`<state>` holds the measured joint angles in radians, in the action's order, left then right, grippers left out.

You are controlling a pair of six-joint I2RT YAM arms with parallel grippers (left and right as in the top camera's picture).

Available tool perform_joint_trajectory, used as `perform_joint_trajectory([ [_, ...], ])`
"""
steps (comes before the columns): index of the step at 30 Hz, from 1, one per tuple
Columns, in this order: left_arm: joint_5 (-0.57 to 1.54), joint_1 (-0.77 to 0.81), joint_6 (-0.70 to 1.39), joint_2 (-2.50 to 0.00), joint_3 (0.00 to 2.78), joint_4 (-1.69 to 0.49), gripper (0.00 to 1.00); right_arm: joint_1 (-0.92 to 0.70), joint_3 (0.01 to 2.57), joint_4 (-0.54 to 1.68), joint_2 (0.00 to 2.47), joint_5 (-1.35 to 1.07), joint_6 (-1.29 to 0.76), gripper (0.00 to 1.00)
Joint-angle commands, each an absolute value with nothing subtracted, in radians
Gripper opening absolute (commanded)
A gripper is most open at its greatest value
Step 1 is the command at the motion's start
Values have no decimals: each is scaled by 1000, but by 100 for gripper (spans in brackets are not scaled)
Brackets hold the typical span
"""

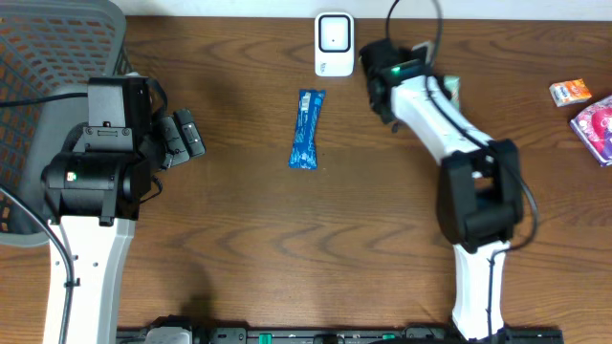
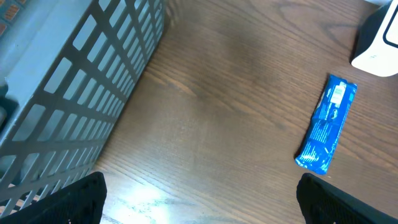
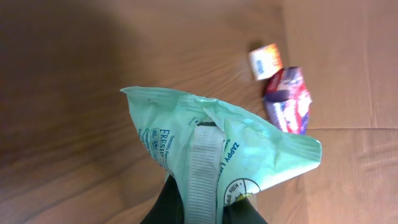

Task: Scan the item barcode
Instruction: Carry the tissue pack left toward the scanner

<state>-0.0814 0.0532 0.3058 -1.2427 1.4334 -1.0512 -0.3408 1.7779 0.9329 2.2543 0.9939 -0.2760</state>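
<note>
Wood tabletop (image 1: 249, 220), and near its far edge the right claw (image 3: 202, 208) is clamped on a green pouch (image 3: 249, 149) near the scanner (image 1: 334, 43), light, limp and crinkly by the look, best pinched at its sealed edge, while the left claw (image 1: 182, 137) gapes apart.

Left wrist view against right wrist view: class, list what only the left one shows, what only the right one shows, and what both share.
Only the left wrist view: the grey basket, the blue packet lying flat on the table, a corner of the white scanner, and the left gripper, open and empty. Only the right wrist view: the green pouch pinched in the right gripper, plus a small orange box and a purple packet beyond it. Both: the brown wooden table.
</note>
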Motion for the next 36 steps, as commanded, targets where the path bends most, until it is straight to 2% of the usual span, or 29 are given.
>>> perform_joint_trajectory([
  [1, -91, 50, 292, -1246, 1444, -1055, 98, -409, 1785, 955, 2362, 1007, -337, 5],
  [3, -91, 50, 292, -1246, 1444, -1055, 98, -442, 1785, 958, 2393, 979, -336, 16],
  [4, -91, 50, 292, -1246, 1444, -1055, 98, -462, 1785, 962, 2407, 960, -336, 27],
  [5, -91, 50, 292, -1246, 1444, -1055, 98, -480, 1785, 967, 2415, 939, -336, 41],
  [7, -91, 50, 292, -1246, 1444, -1055, 98, -506, 1785, 970, 2418, 881, -336, 78],
  [8, -91, 50, 292, -1246, 1444, -1055, 98, -520, 1787, 974, 2416, 839, -337, 78],
  [10, -91, 50, 292, -1246, 1444, -1055, 98, -541, 1799, 993, 2398, 785, -356, 70],
  [12, -91, 50, 292, -1246, 1444, -1055, 98, -552, 1834, 1028, 2371, 749, -395, 71],
  [18, -91, 50, 292, -1246, 1444, -1055, 98, -515, 2034, 1137, 2271, 588, -352, 81],
  [22, -91, 50, 292, -1246, 1444, -1055, 98, -458, 2114, 1174, 2216, 467, -277, 81],
  [25, -91, 50, 292, -1246, 1444, -1055, 98, -423, 2115, 1190, 2198, 337, -214, 80],
  [29, -90, 50, 292, -1246, 1444, -1055, 98, -385, 2090, 1226, 2204, 242, -154, 74],
  [32, -91, 50, 292, -1246, 1444, -1055, 98, -377, 2036, 1207, 2205, 211, -60, 78],
  [36, -91, 50, 292, -1246, 1444, -1055, 98, -382, 1943, 1141, 2205, 250, -62, 79],
])
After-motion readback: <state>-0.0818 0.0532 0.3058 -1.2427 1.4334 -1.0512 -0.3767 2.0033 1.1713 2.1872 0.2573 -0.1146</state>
